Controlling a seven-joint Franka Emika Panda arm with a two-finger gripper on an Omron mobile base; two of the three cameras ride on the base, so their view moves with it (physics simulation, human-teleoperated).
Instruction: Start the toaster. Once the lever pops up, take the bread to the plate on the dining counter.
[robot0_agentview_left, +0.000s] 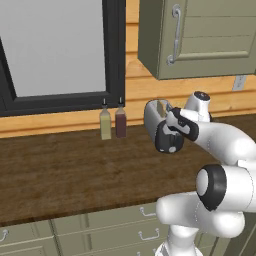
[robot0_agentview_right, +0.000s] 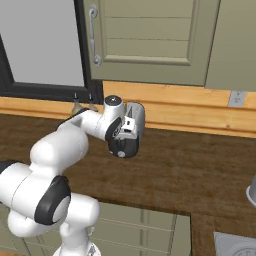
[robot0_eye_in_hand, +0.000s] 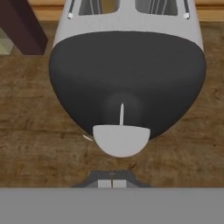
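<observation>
The silver toaster (robot0_agentview_left: 151, 116) (robot0_agentview_right: 136, 116) stands on the dark wood worktop by the wall, its black end panel (robot0_eye_in_hand: 127, 74) facing me. The pale lever (robot0_eye_in_hand: 121, 140) sits at the near end of its slit on that panel. A tan edge of the bread (robot0_eye_in_hand: 110, 5) shows in one top slot. My gripper (robot0_eye_in_hand: 112, 182) is shut and holds nothing. It hangs over the panel's end, fingertips just short of the lever. The hand (robot0_agentview_left: 176, 131) (robot0_agentview_right: 125, 134) partly covers the panel in both base views. The plate and the dining counter are out of view.
Two small bottles (robot0_agentview_left: 105, 124) (robot0_agentview_left: 120, 121) stand left of the toaster under a dark-framed window. A sage-green wall cabinet (robot0_agentview_left: 200, 35) hangs above. Drawer fronts (robot0_agentview_left: 100, 230) run below the worktop. A sink corner (robot0_agentview_right: 236, 246) and a grey vessel (robot0_agentview_right: 252, 193) lie far right.
</observation>
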